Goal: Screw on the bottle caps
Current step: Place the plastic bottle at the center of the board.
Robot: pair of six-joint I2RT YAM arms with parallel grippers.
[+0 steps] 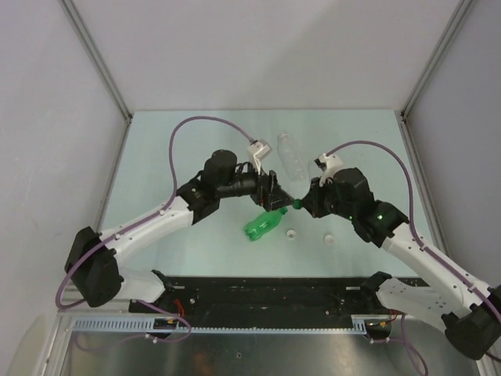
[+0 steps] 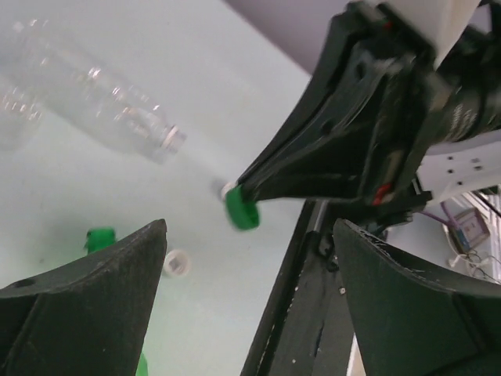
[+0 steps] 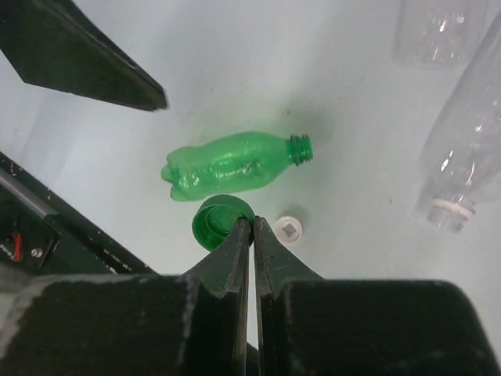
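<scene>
The translucent green bottle point(image 1: 262, 225) lies on its side on the table, uncapped, and shows in the right wrist view point(image 3: 231, 164). My right gripper point(image 1: 300, 204) is shut on the rim of the dark green cap point(image 3: 213, 223), held above the table just right of the bottle's neck. The cap also shows in the left wrist view point(image 2: 242, 210). My left gripper point(image 1: 275, 196) is open and empty, hovering over the bottle's neck end. Two white caps point(image 1: 291, 233) point(image 1: 329, 238) lie on the table. A clear ribbed bottle point(image 1: 292, 157) lies behind; a second clear bottle point(image 3: 442, 31) lies beside it.
The black base rail point(image 1: 266, 294) runs along the near table edge. Grey enclosure walls point(image 1: 94, 63) close in the left, right and back. Both wrists are close together at the table's middle, fingertips almost touching.
</scene>
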